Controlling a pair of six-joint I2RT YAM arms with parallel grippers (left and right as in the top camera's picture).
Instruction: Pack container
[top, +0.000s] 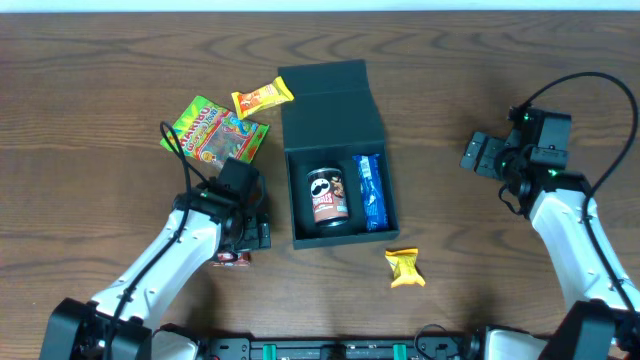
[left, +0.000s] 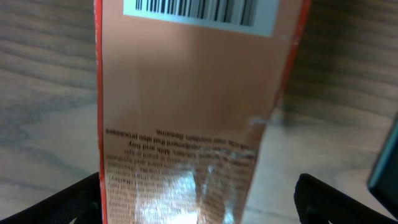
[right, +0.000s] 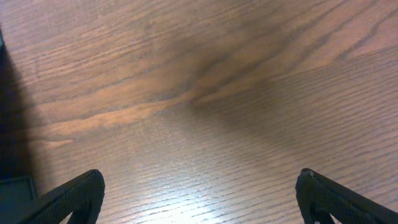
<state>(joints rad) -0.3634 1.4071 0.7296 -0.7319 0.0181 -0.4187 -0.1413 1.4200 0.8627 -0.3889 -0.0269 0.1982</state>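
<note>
Container (top: 291, 200): dark teal-black matte square box, shallow, at table (top: 480, 60) centre, between the two arms. Hinged flat lid (top: 325, 92) stands open, folded back toward the far edge.

Inside: small Pringles can (top: 329, 197) lying on its side in the left part; blue snack packet (top: 371, 192) just beside it, along the right wall.

Outside: green Haribo bag (top: 213, 132) left of the lid. Yellow-orange packet (top: 262, 98) near the lid's left corner. Yellow wrapper (top: 405, 268) on the wood just off the box's near right corner.

Left gripper (top: 240, 240): left of the container, low over an orange-red packet (left: 186, 112) with a barcode. Fingers spread wide, one on each side of the packet. Right finger (left: 336, 199) clearly apart from it; contact on the other side cannot be judged.

Right gripper (top: 478, 155): well right of the container, above bare wood. Fingers (right: 68, 199) spread wide, nothing between them.
</note>
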